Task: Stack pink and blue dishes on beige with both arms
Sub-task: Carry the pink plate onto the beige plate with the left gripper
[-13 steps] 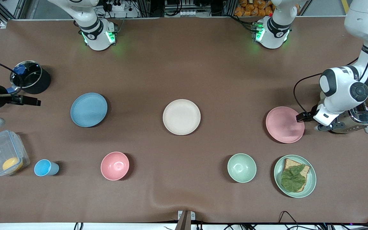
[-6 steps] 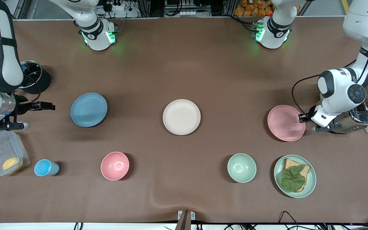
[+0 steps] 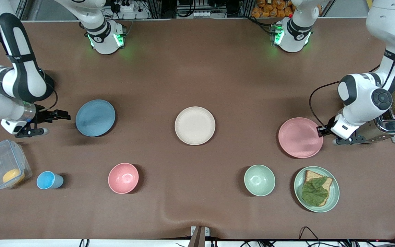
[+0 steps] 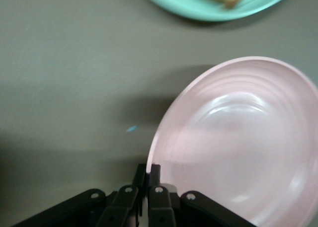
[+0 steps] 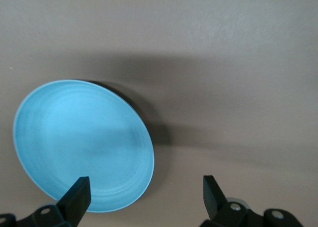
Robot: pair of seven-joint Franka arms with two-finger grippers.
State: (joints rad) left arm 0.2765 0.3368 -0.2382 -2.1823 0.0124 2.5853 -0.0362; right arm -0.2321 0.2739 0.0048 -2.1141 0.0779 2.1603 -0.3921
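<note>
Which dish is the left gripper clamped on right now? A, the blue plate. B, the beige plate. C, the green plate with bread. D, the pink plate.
D: in the left wrist view the left gripper has its fingers shut on the rim of the pink plate, while the right gripper is open next to the blue plate.

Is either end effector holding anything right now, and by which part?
The left end effector is shut on the pink plate, pinching its rim at the toaster-side edge. The right end effector is open beside the blue plate, holding nothing.
</note>
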